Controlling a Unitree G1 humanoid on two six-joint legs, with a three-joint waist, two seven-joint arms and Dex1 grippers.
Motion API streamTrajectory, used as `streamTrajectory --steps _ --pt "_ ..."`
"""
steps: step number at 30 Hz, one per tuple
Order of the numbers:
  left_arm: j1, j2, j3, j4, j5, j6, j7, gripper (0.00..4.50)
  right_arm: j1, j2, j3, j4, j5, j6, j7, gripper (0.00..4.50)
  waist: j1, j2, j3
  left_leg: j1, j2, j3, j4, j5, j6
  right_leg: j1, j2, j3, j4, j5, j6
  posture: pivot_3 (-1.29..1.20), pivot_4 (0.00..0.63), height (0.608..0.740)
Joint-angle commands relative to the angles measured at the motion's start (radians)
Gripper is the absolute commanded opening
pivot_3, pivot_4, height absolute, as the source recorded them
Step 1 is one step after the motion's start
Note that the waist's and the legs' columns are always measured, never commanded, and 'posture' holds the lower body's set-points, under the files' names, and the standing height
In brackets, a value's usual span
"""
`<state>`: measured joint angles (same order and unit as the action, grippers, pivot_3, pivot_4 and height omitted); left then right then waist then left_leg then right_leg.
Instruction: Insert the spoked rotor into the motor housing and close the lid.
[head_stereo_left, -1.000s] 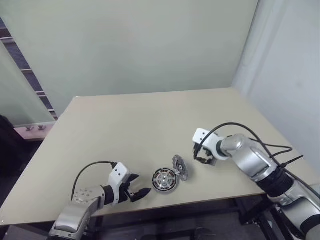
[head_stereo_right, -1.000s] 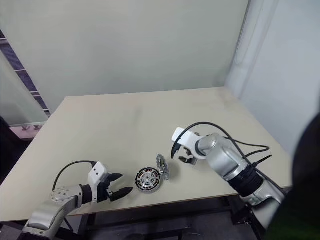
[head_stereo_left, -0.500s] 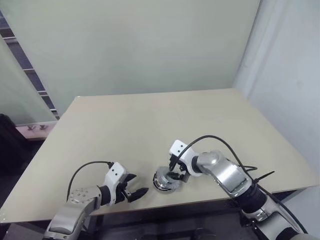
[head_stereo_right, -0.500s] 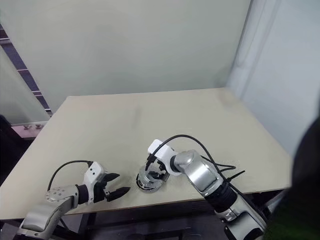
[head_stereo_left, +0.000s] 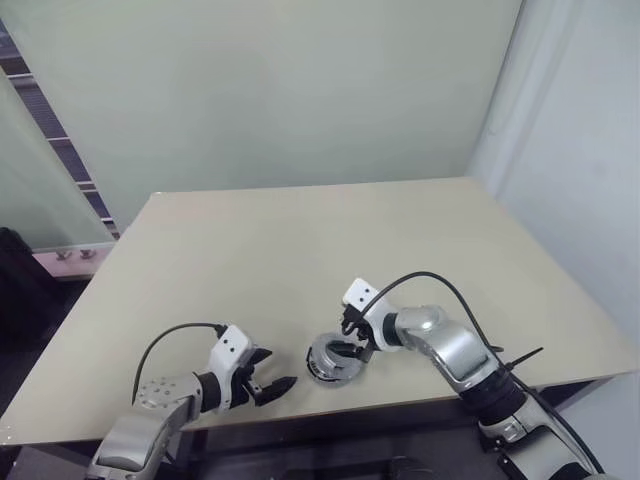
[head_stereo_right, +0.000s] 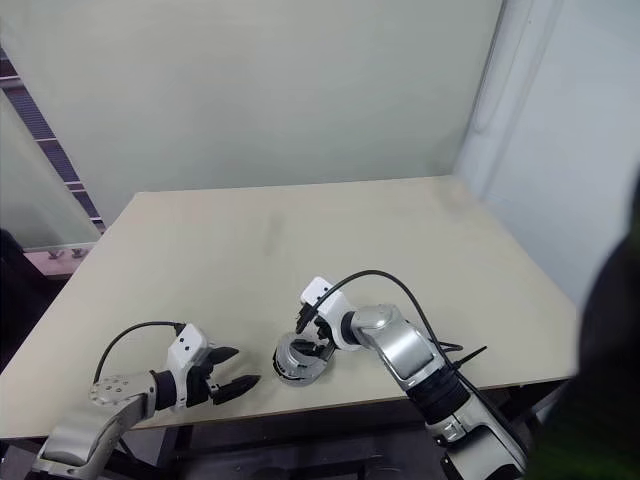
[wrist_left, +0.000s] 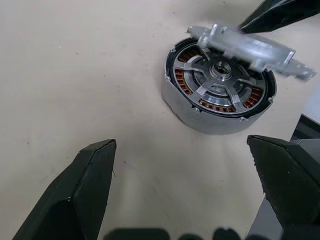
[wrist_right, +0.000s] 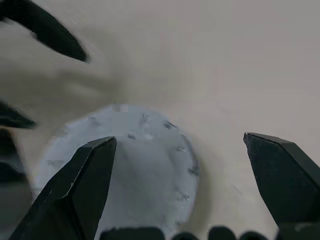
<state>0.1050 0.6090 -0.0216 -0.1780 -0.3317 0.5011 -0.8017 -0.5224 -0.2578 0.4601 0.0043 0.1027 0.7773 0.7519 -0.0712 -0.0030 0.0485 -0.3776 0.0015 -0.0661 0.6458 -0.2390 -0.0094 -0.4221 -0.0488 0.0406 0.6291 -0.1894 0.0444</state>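
Silver lid (wrist_left: 250, 47) is being found tilted over the motor housing (wrist_left: 218, 92), no longer beside it at 3 o'clock; closing is judged unfinished. Right pincer (head_stereo_left: 350, 343), shifted over it, and left pincer (head_stereo_left: 268, 384) are being held wide open, empty. Housing is sitting near the table (head_stereo_left: 300, 250) front edge.

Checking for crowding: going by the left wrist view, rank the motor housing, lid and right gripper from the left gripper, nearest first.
1. Motor housing, straight ahead of the left gripper.
2. Lid, tilted on the housing's far rim.
3. Right gripper, just beyond the lid.
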Motion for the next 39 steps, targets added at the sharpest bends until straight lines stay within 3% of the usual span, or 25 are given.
streamTrajectory --steps 1,5,8,18,19,32,37,39 --pt "-0.023 0.007 0.022 -0.037 -0.012 -0.001 0.000 4.50 -0.004 -0.039 -0.038 0.005 0.057 -0.118 0.119 4.46 0.000 0.000 0.000 0.000 0.000 0.000 0.000 0.000 0.000 0.000 0.000 0.000 0.000 0.000 0.000 0.00 0.000 0.740" --pt "-0.024 0.009 0.028 -0.046 -0.025 0.010 -0.006 4.50 0.003 -0.089 -0.030 0.042 0.075 -0.213 0.226 4.46 0.000 0.000 0.000 0.000 0.000 0.000 0.000 0.000 0.000 0.001 0.000 0.000 0.000 0.000 0.000 0.00 0.000 0.740" --pt "-0.019 0.015 0.031 -0.061 -0.036 0.024 -0.018 3.87 0.008 -0.107 -0.029 0.083 0.077 -0.270 0.280 4.50 0.000 0.000 0.000 0.001 0.000 0.000 0.000 0.000 0.000 0.001 0.000 0.000 0.000 0.000 0.000 0.00 0.000 0.740" --pt "-0.015 0.030 0.032 -0.074 -0.047 0.037 -0.024 0.25 -0.020 -0.063 -0.014 0.224 0.040 -0.389 0.324 4.50 0.000 0.000 0.000 0.001 0.000 0.000 0.000 0.000 0.000 0.001 0.000 0.000 0.000 0.000 0.000 0.00 0.000 0.740" --pt "-0.015 0.032 0.032 -0.075 -0.048 0.037 -0.023 0.04 -0.027 -0.055 -0.012 0.243 0.033 -0.400 0.324 4.50 0.000 0.000 0.000 0.001 0.000 0.000 0.000 0.000 0.000 0.001 0.000 0.000 0.000 0.000 0.000 0.00 0.000 0.740" --pt "-0.014 0.037 0.033 -0.085 -0.048 0.040 -0.014 0.04 -0.058 0.005 0.002 0.386 -0.028 -0.484 0.355 4.50 0.000 0.000 0.000 0.002 0.000 0.000 0.001 0.000 0.000 0.002 0.000 0.001 0.001 0.000 0.000 0.00 0.000 0.740" --pt "-0.015 0.035 0.033 -0.086 -0.048 0.041 -0.011 0.00 -0.059 0.019 0.004 0.396 -0.036 -0.485 0.369 3.34 0.000 0.000 0.000 0.002 0.000 0.000 0.001 0.000 0.000 0.002 0.000 0.000 0.002 0.000 0.000 0.00 0.000 0.740" --pt "-0.015 0.034 0.032 -0.086 -0.048 0.041 -0.010 0.00 -0.060 0.023 0.002 0.395 -0.039 -0.484 0.370 3.34 0.000 0.000 0.000 0.002 0.000 0.000 0.001 0.000 0.000 0.002 0.000 0.000 0.002 0.000 0.000 0.00 0.000 0.740"
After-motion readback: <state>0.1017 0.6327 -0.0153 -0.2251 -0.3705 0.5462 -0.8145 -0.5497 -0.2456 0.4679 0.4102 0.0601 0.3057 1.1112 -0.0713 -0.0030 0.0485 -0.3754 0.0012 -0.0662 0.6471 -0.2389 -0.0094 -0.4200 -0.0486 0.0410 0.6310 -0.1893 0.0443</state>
